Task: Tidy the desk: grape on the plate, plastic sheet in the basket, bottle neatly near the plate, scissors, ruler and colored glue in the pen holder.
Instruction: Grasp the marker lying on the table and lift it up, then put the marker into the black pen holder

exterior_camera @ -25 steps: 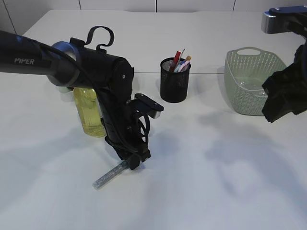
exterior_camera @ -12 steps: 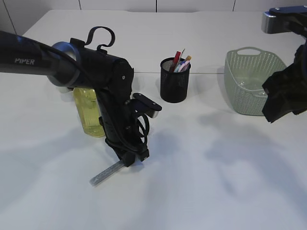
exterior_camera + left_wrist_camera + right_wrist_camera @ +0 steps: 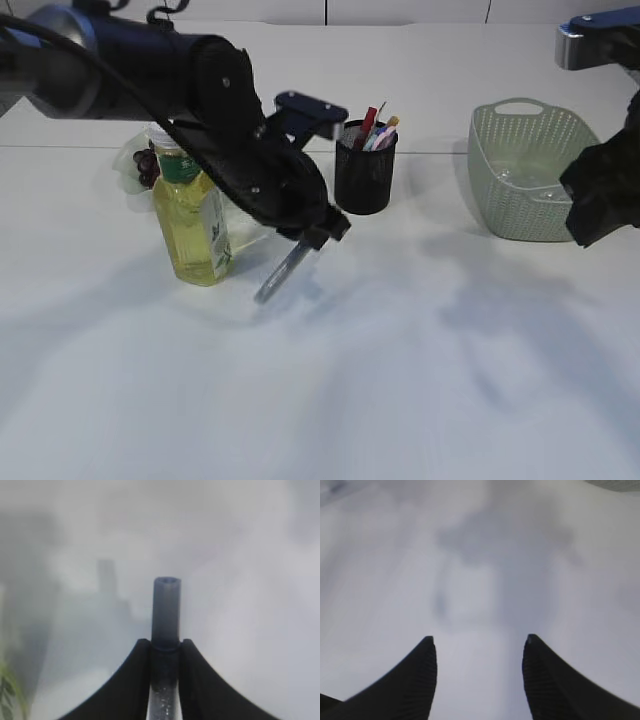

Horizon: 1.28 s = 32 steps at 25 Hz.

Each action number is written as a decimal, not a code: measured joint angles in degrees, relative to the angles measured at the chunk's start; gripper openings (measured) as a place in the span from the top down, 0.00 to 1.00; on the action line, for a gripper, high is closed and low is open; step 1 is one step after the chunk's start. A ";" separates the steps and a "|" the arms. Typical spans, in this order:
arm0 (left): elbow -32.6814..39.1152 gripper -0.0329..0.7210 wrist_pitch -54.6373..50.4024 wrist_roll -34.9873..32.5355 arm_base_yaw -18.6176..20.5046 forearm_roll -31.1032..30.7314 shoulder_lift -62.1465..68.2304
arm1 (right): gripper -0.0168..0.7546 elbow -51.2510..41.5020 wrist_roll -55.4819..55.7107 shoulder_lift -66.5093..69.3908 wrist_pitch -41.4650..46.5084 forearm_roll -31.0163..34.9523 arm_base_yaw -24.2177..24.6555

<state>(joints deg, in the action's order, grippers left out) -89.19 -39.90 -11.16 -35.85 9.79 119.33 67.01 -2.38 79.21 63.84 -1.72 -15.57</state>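
Glitter glue: a grey, speckled tube is pinched at one end by the left gripper and hangs slanting down toward the near left, its lower end lifted above the table; the left wrist view shows the tube squeezed between the two black fingers.
Left gripper: closed on the tube, held in front of the bottle and the holder, near the middle of the scene.
Right gripper: fingers stand apart with nothing between them, over bare table; in the exterior view its arm is at the right edge, just near of the basket.
Bottle: yellow liquid, green cap, upright at the left, just left of the tube.
Grapes: a dark bunch on a plate behind the bottle, far left; the plate is mostly hidden.
Pen holder: black mesh cup at centre far, coloured items sticking out of its top.
Basket: pale green at the right; a clear sheet seems to lie inside, though it is hard to tell.
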 joint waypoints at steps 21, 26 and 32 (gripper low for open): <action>-3.16 0.79 53.47 0.00 0.00 12.86 -1.72 | 0.41 0.00 5.80 0.00 -2.02 -8.59 0.00; -3.16 0.79 58.62 0.09 0.00 12.99 0.80 | 0.41 0.00 5.82 0.00 -2.03 -8.59 0.00; -3.54 0.79 63.72 0.09 0.00 13.09 3.22 | 0.41 0.00 5.82 0.00 -2.03 -8.59 0.00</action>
<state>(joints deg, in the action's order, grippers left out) -92.73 23.83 -11.07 -35.85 22.88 122.55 67.01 3.43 79.21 61.81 -10.31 -15.57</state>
